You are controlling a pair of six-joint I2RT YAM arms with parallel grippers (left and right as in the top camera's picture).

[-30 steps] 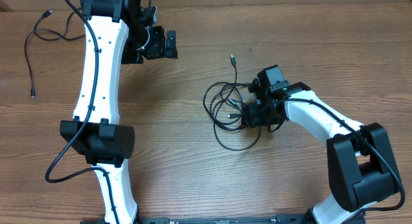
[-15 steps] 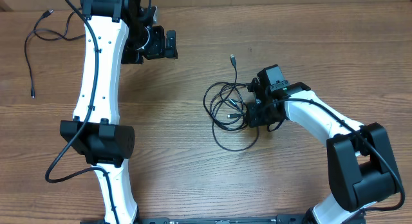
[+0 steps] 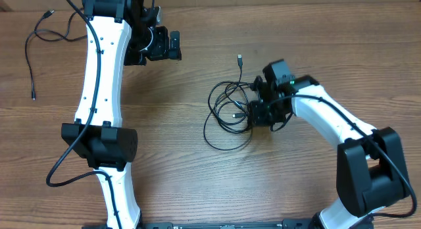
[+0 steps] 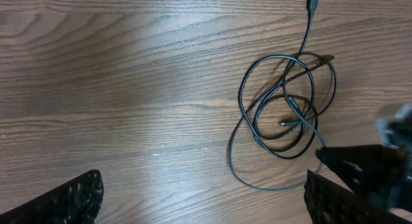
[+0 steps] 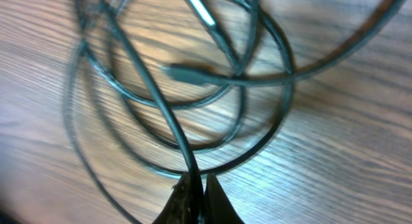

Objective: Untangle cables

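A knotted bundle of thin black cables (image 3: 229, 110) lies at mid-table, with one plug end (image 3: 239, 58) trailing toward the far side. My right gripper (image 3: 252, 114) is at the bundle's right edge. In the right wrist view its fingertips (image 5: 205, 193) are shut on one strand (image 5: 168, 121), and the loops (image 5: 270, 127) spread out beyond them. My left gripper (image 3: 172, 46) hangs open at the far left, well apart from the bundle. In the left wrist view the bundle (image 4: 310, 95) lies ahead on the right, and nothing sits between the left gripper's (image 4: 203, 205) fingers.
A separate thin black cable (image 3: 30, 52) lies loose at the far left corner. The white left arm (image 3: 99, 91) runs down the left side. The right arm (image 3: 329, 120) comes in from the right front, and its dark wrist (image 4: 373, 169) shows in the left wrist view.
My right gripper has shut on a strand at the bundle's right edge and shifted slightly toward the far side. The bundle's near loop has swung left. The left arm has not moved.
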